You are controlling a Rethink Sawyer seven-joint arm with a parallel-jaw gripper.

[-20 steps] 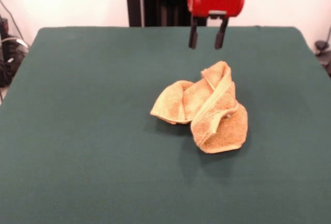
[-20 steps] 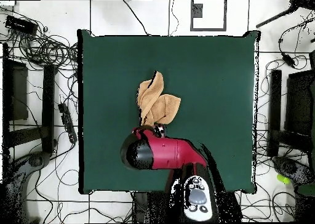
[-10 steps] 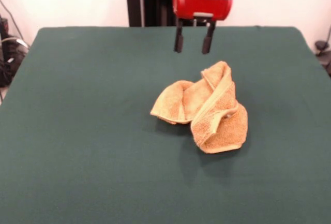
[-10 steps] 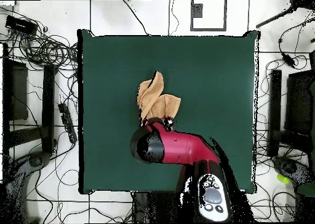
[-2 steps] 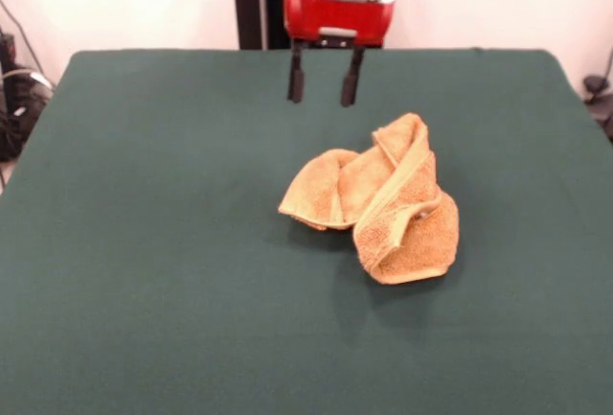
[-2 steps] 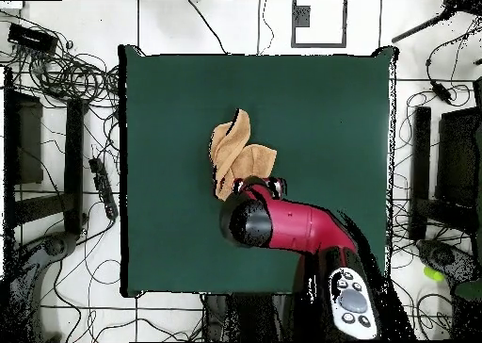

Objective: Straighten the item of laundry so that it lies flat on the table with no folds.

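— Hanging above the table [image 5: 144, 242], that gripper [image 5: 324, 81]: are its two black fingers [image 5: 296, 79] parted?

— Yes, clearly spread, with green felt showing in the gap between them. Nothing is held, and the tips touch nothing; they end in the air over the far part of the table.

— And the red housing above them?

— It sits directly over the fingers, with the black arm rising out of the top of the front view. From overhead the red arm [image 6: 292, 228] comes in from the bottom edge and covers most of the gripper [image 6: 261, 185]; only its tip peeks out, close to the towel's edge.

— Where is the towel in relation to it?

— The orange-tan terry towel [image 5: 378, 206] lies near the middle of the table, nearer the camera than the gripper in the front view and off to the picture's right. They are apart, with no contact.

— Is it flat?

— No, it is bunched into a lump. One lobe curls to the left, a larger one sits at the lower right, and a flat woven band runs diagonally along a folded edge up to a raised corner at the top. Overhead, the towel [image 6: 237, 155] shows a pointed flap reaching away from the arm.
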